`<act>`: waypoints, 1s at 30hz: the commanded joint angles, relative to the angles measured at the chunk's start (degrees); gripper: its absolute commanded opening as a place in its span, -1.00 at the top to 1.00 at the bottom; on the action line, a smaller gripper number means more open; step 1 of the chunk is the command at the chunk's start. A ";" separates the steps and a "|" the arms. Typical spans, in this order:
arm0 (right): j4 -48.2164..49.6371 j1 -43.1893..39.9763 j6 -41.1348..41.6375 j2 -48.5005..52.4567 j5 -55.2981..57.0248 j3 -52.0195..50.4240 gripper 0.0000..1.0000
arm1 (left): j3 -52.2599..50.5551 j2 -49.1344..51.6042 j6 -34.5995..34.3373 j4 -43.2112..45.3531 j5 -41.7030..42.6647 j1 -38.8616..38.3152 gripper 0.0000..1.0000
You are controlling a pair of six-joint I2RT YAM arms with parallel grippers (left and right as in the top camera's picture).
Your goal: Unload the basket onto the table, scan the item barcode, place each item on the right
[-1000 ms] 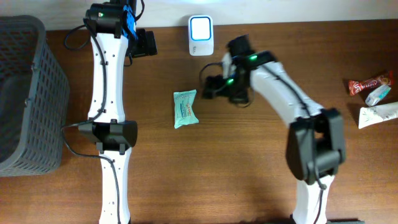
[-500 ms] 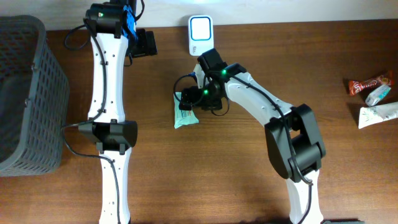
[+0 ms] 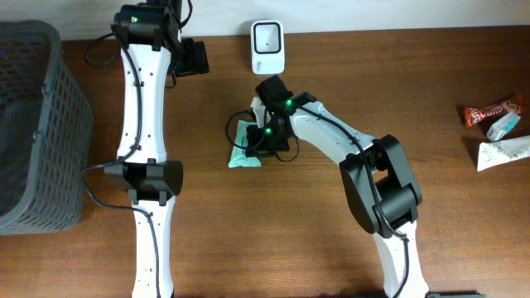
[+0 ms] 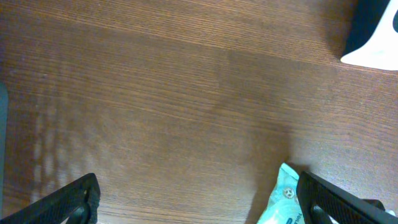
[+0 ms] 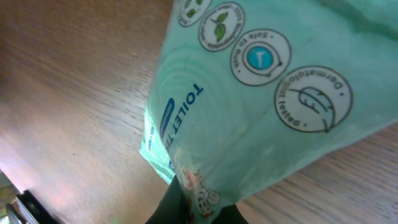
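Observation:
The item, a mint-green wipes packet (image 3: pixel 241 149), lies flat on the wooden table below the white barcode scanner (image 3: pixel 267 46). My right gripper (image 3: pixel 258 142) sits at the packet's right edge. In the right wrist view the packet (image 5: pixel 261 99) fills about half the frame, and my right gripper (image 5: pixel 193 208) is shut, pinching its lower edge. My left gripper (image 3: pixel 197 58) hangs at the back, left of the scanner. Its open fingers (image 4: pixel 68 199) span bare table, with a corner of the packet (image 4: pixel 283 202) beside the right finger.
A grey mesh basket (image 3: pixel 33 124) stands at the table's left edge. Several snack packets (image 3: pixel 493 112) and a white tube (image 3: pixel 503 153) lie at the far right. A corner of the scanner (image 4: pixel 373 37) shows in the left wrist view.
My right arm swept left from beside the scanner to the packet and shut its jaws on the packet's edge. The scanner's window went from lit blue to dim. The left arm stayed still.

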 commanded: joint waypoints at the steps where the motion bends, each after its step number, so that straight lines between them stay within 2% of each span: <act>1: -6.93 -1.84 -0.44 -2.34 12.20 3.76 0.92 | 0.09 0.59 0.50 -0.07 0.42 0.35 -0.98; 3: -16.50 -2.16 -0.39 -3.06 28.44 9.35 0.92 | 0.09 0.59 0.50 -0.07 0.44 0.35 -0.98; 5: -22.29 -2.16 0.42 -3.08 37.53 12.72 0.92 | 0.09 0.59 0.50 -0.07 0.42 0.35 -0.98; 8: -28.92 -1.97 6.27 -3.08 49.20 14.99 0.92 | 0.09 0.59 0.50 -0.07 0.44 0.35 -0.98; 14: -32.74 -2.03 9.38 -2.49 59.34 11.76 0.92 | 0.09 0.57 0.50 -0.07 0.44 0.35 -0.99; 20: -30.80 -2.01 10.25 -0.70 60.15 2.67 0.92 | 0.09 0.57 0.50 -0.07 0.44 0.35 -0.98; 23: -30.36 -1.27 10.43 -0.70 56.63 2.12 0.78 | 0.09 0.57 0.50 -0.07 0.44 0.35 -0.98; 25: -29.46 -0.11 10.40 -0.70 54.05 2.62 0.51 | 0.09 0.59 0.48 -0.07 0.42 0.35 -0.98; 28: -28.59 2.01 10.40 -0.72 51.95 3.74 0.24 | 0.09 0.59 0.50 -0.07 0.42 0.35 -0.98; 30: -28.74 3.54 10.40 -0.72 51.04 5.97 -0.15 | 0.09 0.57 0.50 -0.07 0.42 0.35 -0.98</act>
